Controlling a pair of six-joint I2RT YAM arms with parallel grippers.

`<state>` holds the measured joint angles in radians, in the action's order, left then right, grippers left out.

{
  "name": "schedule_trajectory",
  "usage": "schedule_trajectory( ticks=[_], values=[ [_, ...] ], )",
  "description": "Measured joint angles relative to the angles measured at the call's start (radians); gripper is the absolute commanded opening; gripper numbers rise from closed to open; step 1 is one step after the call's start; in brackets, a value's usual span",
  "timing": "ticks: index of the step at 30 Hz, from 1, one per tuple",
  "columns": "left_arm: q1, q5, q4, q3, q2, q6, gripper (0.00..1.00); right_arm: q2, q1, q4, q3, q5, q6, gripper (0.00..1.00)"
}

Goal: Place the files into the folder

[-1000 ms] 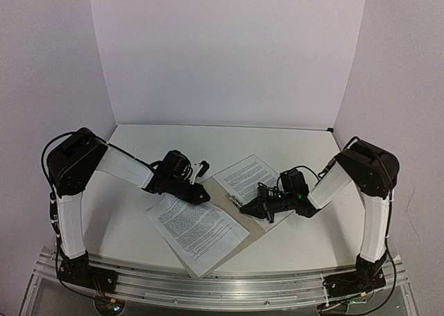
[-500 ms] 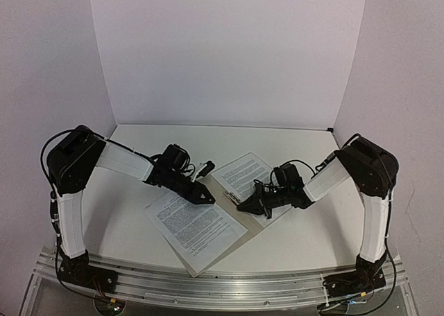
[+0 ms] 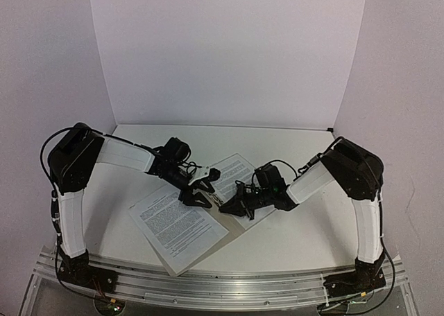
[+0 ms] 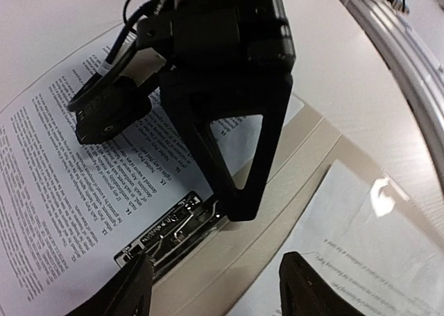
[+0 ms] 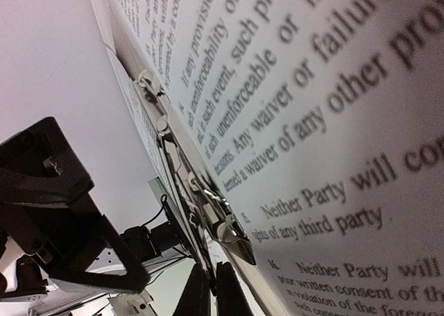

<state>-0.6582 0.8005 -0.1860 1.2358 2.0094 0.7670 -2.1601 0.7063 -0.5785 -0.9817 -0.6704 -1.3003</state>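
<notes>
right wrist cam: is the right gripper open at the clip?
No: the right gripper has its two fingers pressed together, with the tips right beside the end of the metal clip.

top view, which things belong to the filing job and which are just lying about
Job: white printed paper sheets, open beige cardboard folder, its metal spine clip.
Just there: white table, aluminium rail along its near edge.

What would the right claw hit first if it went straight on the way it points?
Probably the metal clip, just ahead of the shut right claw; depth is unclear, so it may already touch.
</notes>
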Motion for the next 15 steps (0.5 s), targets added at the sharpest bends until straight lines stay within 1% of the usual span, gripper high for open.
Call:
schedule_trajectory(
  ticks=[1,2,3,4,5,7,11,13,15],
  values=[
    [0.0,-0.006,-0.006,0.0,0.002,0.028,0.54,-0.002,0.006,-0.001,-0.003,0.002,-0.004,0.0],
    [0.0,-0.027,-0.016,0.0,0.011,0.109,0.52,-0.004,0.019,-0.002,-0.008,0.006,-0.01,0.0],
    [0.0,-0.039,-0.025,0.0,0.017,0.155,0.51,-0.005,0.029,-0.001,-0.011,0.009,-0.014,0.0],
    [0.0,-0.043,-0.026,0.0,0.019,0.175,0.46,-0.005,0.032,-0.001,-0.011,0.01,-0.016,0.0],
    [0.003,-0.061,-0.05,0.0,0.027,0.262,0.45,-0.005,0.051,-0.002,-0.015,0.019,-0.026,0.0],
    [0.006,-0.071,-0.066,0.0,0.028,0.311,0.4,-0.006,0.063,-0.001,-0.022,0.02,-0.032,0.0],
    [0.01,-0.068,-0.13,0.001,0.028,0.433,0.4,-0.014,0.103,0.006,-0.042,0.023,-0.04,0.0],
    [0.01,-0.067,-0.138,0.001,0.028,0.457,0.36,-0.014,0.113,0.01,-0.045,0.023,-0.04,0.0],
    [0.01,-0.064,-0.138,0.001,0.028,0.476,0.34,-0.014,0.116,0.013,-0.046,0.022,-0.04,0.0]
  ],
)
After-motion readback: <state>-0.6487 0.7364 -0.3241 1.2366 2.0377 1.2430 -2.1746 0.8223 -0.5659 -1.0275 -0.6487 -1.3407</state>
